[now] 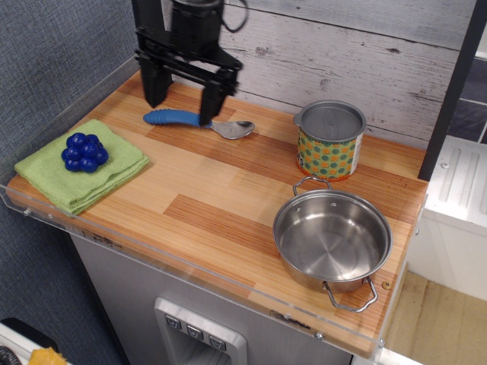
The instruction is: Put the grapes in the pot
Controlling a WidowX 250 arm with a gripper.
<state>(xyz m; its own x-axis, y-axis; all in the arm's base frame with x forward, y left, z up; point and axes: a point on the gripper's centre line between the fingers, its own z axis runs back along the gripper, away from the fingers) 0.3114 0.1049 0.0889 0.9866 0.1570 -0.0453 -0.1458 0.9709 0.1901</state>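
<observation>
**Hovering open-jawed above the spoon, grapes lying apart on the cloth**

Hanging over the back left of the wooden counter (228,198), the gripper (183,95) is holding nothing, its two dark fingers spread wide apart. Its upper body is running out of the top edge of the picture, and the finger on the picture's right is covering part of the blue-handled spoon (199,122) lying beneath it. The grapes (84,152) are sitting on the folded green cloth (80,171) at the left edge, well apart from the gripper. The pot (332,239) is standing empty near the front right corner, just in front of the dotted tin can (329,141). How high the fingertips are hanging above the spoon is hard to judge from this single view.
</observation>
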